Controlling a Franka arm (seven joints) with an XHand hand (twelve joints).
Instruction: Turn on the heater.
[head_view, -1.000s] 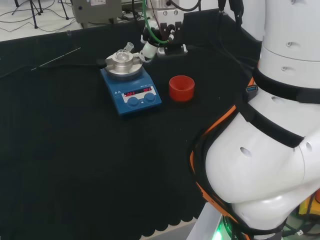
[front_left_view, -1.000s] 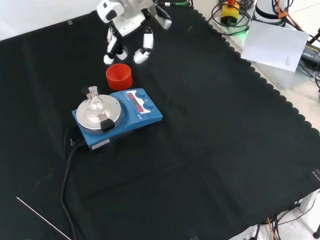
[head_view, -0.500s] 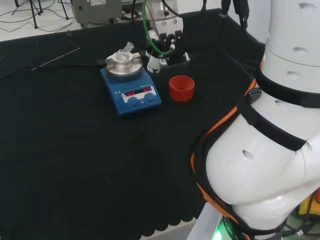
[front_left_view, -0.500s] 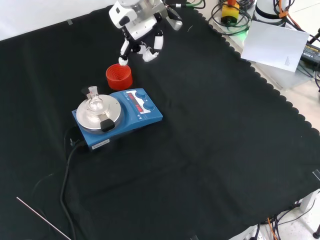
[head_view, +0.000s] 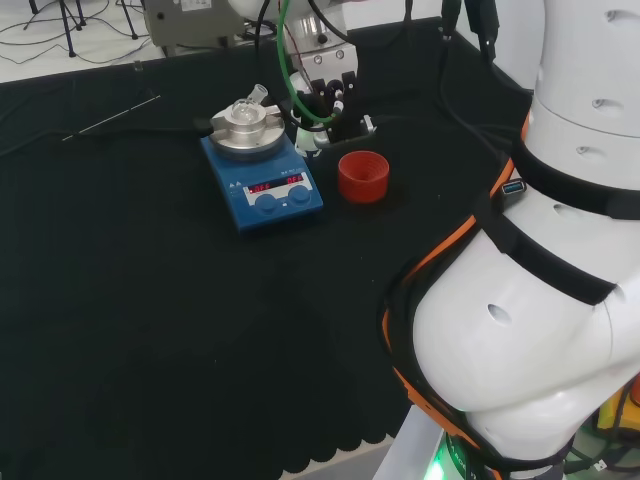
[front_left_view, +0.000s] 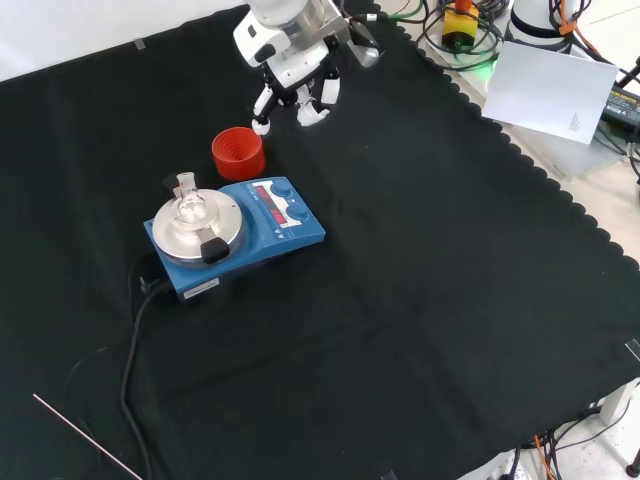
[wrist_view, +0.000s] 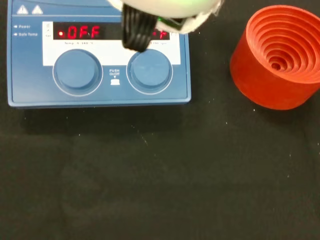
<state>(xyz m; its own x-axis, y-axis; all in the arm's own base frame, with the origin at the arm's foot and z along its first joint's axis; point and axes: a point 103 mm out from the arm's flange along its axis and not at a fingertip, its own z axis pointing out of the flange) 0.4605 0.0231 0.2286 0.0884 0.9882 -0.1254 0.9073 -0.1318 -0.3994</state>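
Two round knobs (wrist_view: 149, 71) on blue heater (front_left_view: 240, 235), red-lit displays above. Hand (front_left_view: 296, 75) beyond red ring (front_left_view: 238, 152), fingers curled, empty, touching nothing.

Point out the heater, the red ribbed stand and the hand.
heater (front_left_view: 268, 232): front view, blue top near its knobs.
red ribbed stand (front_left_view: 238, 153): front view, its ribbed top.
hand (front_left_view: 292, 72): front view, white palm.

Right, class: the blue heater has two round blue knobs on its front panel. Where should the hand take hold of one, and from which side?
Probably the knob's round rim, coming from above and the panel's front edge. Both knobs stand proud of the blue heater's sloped face; the glass flask sits behind. The hand hangs beyond the red ribbed ring.
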